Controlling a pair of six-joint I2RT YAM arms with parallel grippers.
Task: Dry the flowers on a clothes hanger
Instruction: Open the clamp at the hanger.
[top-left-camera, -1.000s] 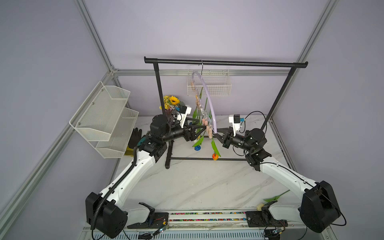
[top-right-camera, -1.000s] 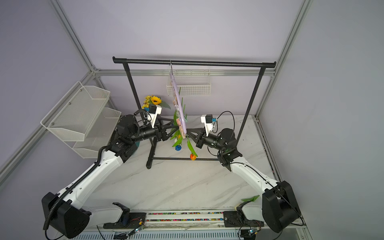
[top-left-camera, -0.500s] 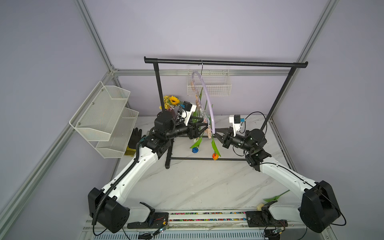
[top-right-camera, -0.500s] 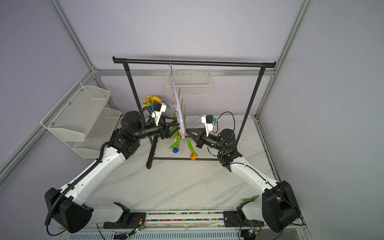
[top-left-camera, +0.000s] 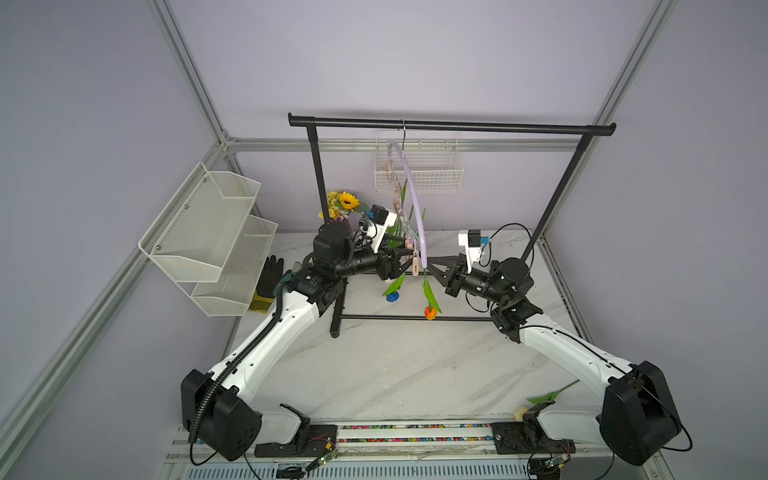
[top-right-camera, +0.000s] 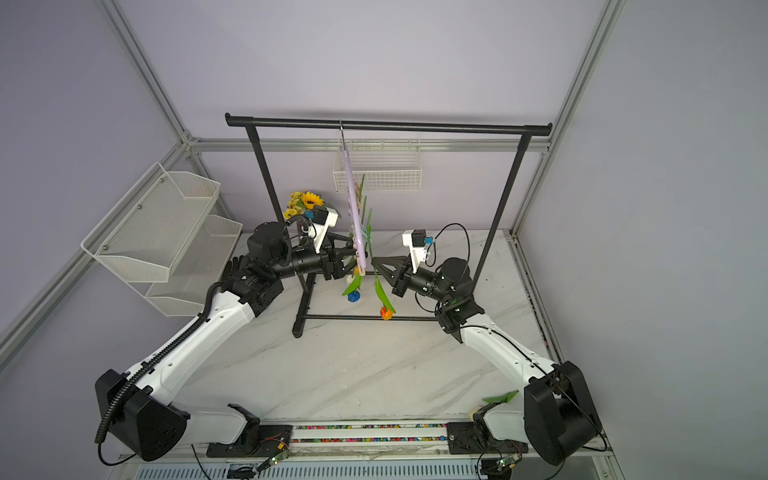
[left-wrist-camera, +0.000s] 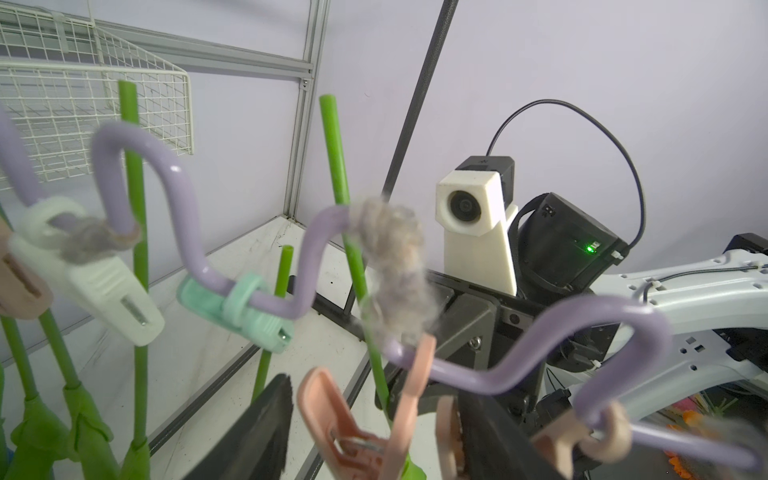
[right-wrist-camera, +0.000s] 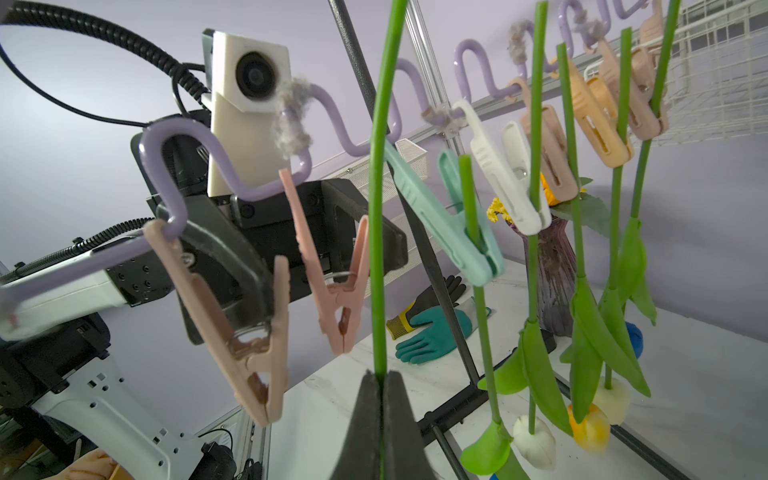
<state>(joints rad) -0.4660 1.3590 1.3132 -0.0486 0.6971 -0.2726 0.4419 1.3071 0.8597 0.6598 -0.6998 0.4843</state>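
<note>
One tulip stem (right-wrist-camera: 377, 208) in right jaws | top cropped | hanger (left-wrist-camera: 166, 162) blurred

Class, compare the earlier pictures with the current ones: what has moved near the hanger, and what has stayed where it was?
The left hand moved in toward the clothes hanger. It is open, with one jaw on each side of a pink peg. Nothing was newly gripped or let go. The right hand stayed put, shut on a green stem. The black rack did not move.
</note>
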